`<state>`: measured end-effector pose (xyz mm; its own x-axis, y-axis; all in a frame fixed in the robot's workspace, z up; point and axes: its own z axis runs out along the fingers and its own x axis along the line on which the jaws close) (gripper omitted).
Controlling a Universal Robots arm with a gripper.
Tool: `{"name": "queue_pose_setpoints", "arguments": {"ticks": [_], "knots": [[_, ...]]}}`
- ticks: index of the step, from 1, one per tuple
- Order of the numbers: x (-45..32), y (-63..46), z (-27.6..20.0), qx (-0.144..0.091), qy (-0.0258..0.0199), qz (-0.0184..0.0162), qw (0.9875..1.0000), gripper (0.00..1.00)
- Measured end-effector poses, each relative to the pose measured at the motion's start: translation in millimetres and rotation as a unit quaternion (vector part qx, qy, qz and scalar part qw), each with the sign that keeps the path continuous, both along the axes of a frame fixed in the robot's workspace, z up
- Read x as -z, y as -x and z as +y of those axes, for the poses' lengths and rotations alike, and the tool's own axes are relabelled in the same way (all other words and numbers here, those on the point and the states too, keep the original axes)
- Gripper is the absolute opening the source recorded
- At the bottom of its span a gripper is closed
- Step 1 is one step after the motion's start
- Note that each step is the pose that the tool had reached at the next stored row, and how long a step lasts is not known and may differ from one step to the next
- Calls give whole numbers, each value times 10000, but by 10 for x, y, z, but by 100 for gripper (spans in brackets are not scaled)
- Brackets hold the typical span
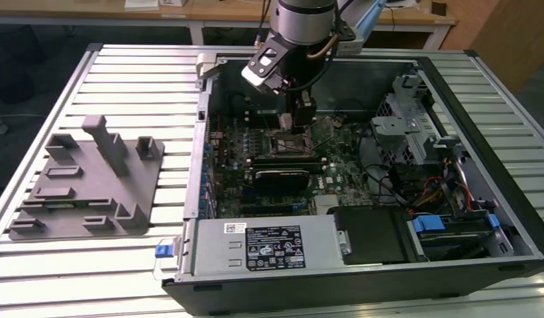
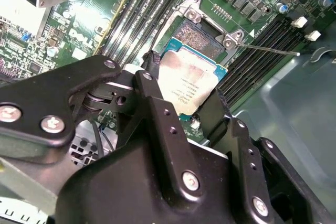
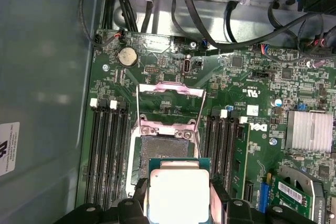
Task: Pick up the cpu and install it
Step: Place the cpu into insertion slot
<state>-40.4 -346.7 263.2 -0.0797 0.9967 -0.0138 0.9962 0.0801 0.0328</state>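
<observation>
- CPU (image 3: 178,192): flat square, matte silver lid, thin green rim; clamped on opposite edges between black fingers (image 2: 152,72) of gripper (image 2: 185,92).
- CPU is held over socket (image 3: 165,148), partly overlapping it in both wrist views; contact cannot be told.
- Socket: square, dark pin field, shiny metal frame (image 3: 169,90) hinged open.
- Green motherboard (image 3: 252,129) is seen around it, ribbed black memory slots (image 3: 107,150) on both sides.
</observation>
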Motion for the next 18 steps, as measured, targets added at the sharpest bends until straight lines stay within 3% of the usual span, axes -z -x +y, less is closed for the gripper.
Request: {"name": "queue_pose_setpoints", "arguments": {"ticks": [11,18], "knots": [[53,0,0,5,0,0,10000,55],[150,0,0,6,0,0,10000,55]]}}
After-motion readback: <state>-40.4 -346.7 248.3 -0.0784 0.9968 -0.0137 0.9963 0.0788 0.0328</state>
